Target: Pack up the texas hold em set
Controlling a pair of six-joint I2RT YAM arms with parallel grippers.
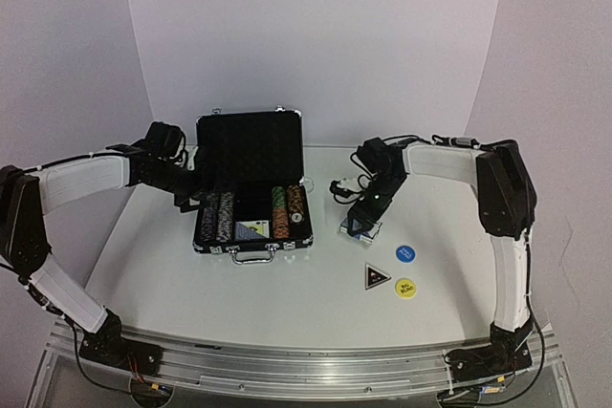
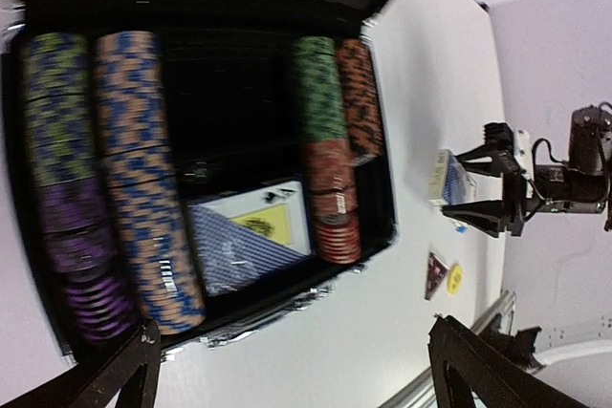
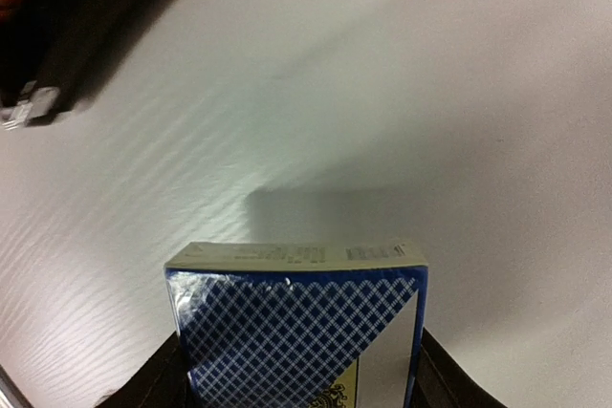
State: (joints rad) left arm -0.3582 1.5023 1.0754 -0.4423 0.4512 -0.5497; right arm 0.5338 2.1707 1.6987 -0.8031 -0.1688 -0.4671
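The black, silver-trimmed case (image 1: pixel 251 145) of the texas hold em set stands open at the table's middle, lid upright. It holds rows of striped chips (image 2: pixel 134 169) and one blue card deck (image 2: pixel 249 241). My left gripper (image 1: pixel 189 200) hovers at the case's left side, its jaws wide open and empty (image 2: pixel 296 375). My right gripper (image 1: pixel 361 220) is shut on a second blue card deck (image 3: pixel 296 332) right of the case, low over the table. A blue button (image 1: pixel 404 254), a yellow button (image 1: pixel 405 288) and a black triangular marker (image 1: pixel 376 278) lie on the table near it.
White table (image 1: pixel 191 284) with a white backdrop behind it. A metal rail (image 1: pixel 306 365) runs along the near edge between the arm bases. The case's handle (image 1: pixel 256 256) points toward the near edge.
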